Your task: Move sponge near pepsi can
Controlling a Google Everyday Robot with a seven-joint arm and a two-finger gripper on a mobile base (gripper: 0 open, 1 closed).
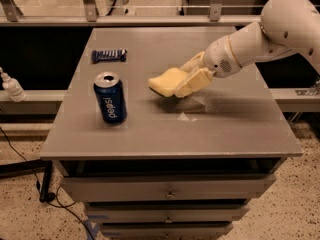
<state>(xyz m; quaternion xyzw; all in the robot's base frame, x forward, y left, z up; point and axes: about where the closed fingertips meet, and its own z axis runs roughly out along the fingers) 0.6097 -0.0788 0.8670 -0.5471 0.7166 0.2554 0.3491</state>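
The pepsi can (110, 104) stands upright at the left front of the grey table (165, 134), dark blue with white lettering and a silver top. The pale yellow sponge (164, 82) is held just above the table's middle, to the right of the can and about a can's height from it. My gripper (186, 82) reaches in from the right on a white arm and is shut on the sponge's right end, its pale yellow fingers (195, 82) on either side of it.
A flat dark blue snack bar wrapper (109, 56) lies at the table's back left. A small white bottle (11, 86) stands on a ledge left of the table. Drawers sit below the table front. A railing runs behind.
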